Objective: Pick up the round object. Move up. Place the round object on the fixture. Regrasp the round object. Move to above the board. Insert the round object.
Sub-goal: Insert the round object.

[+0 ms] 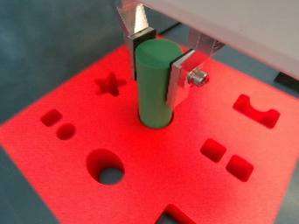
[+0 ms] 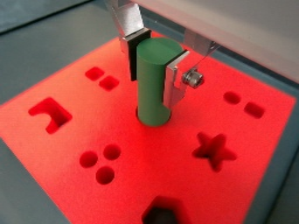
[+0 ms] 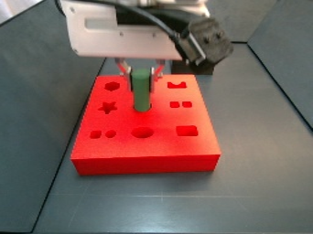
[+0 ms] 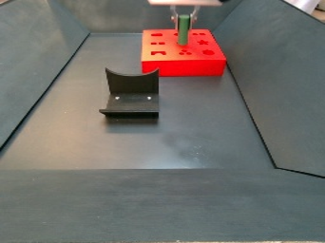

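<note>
My gripper (image 1: 162, 59) pinching smooth green cylindrical peg (image 1: 156, 87) near top, upright, tip at bright red recessed board (image 1: 187, 179) centre; star cutout (image 1: 110, 84) ten o'clock. Reads light, stiff, slippery: I keep grip high.

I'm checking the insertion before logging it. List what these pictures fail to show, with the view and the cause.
- The lower tip of the round object: both wrist views; the peg's own body hides how deep it sits in the board.
- The hole beneath it: covered by the peg in every view.
- The gripper: side views; the top edge cuts off its housing.
- The fixture: a side view; the gripper hides part of it.
</note>
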### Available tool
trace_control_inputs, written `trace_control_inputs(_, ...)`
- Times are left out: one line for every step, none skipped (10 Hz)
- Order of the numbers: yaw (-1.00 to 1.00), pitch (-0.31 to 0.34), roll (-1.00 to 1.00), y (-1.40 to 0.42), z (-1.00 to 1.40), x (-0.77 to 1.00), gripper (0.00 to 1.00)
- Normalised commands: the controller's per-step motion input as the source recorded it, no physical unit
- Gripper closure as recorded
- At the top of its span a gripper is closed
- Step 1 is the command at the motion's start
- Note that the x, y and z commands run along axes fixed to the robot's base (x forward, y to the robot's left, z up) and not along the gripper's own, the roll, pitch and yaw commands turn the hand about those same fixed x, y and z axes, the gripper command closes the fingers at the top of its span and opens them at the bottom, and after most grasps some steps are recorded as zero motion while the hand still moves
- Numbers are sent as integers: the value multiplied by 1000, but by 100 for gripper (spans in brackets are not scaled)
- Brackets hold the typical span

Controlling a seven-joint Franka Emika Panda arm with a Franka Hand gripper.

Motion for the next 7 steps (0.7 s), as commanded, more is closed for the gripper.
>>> trace_control_inputs(54,-123,-9,191,-926,86,100)
trace_control_inputs(26,-167,0,103,-906,0,100)
trace_control_inputs(23,-197,29,0,-869,-71,100)
trace_control_inputs(31,-211,83,0,-840,-120,100)
trace_control_inputs(0,-39,24,0,-317,0,100)
trace_control_inputs(0,-26,0,0,-9,0,100)
trace_control_inputs(0,-60,0,0,-46,0,100)
